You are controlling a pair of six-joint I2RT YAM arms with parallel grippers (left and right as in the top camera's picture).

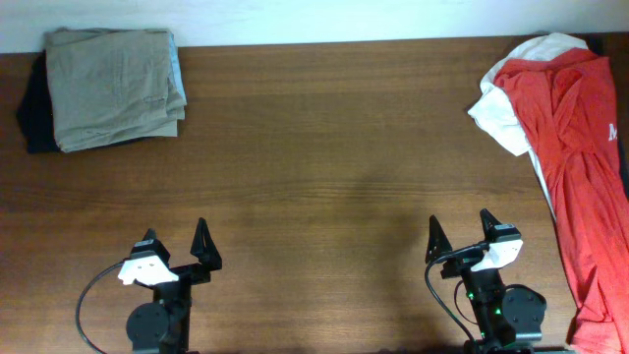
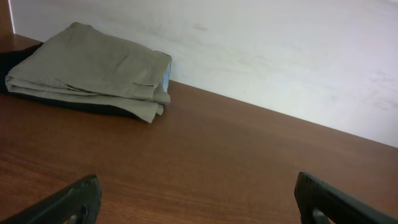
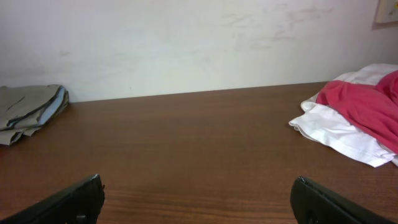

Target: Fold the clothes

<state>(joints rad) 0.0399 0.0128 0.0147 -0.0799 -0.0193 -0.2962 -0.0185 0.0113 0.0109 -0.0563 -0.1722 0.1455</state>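
Clothes are seen at two places on the brown wooden table [image 1: 324, 147]. A folded pile of khaki, light blue and black garments [image 1: 108, 87] is laid at the far left corner. A crumpled red T-shirt [image 1: 580, 147] is spread over a white garment [image 1: 506, 113] along the right edge. The left gripper [image 1: 177, 244] and the right gripper [image 1: 460, 234] are placed near the front edge, well apart from the clothes. Both are released with fingers spread wide, and nothing is grasped.

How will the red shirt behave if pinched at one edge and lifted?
Probably floppy: the red shirt lies crumpled in folds, so it should drape and sag. It overlaps a white garment, which may drag along.
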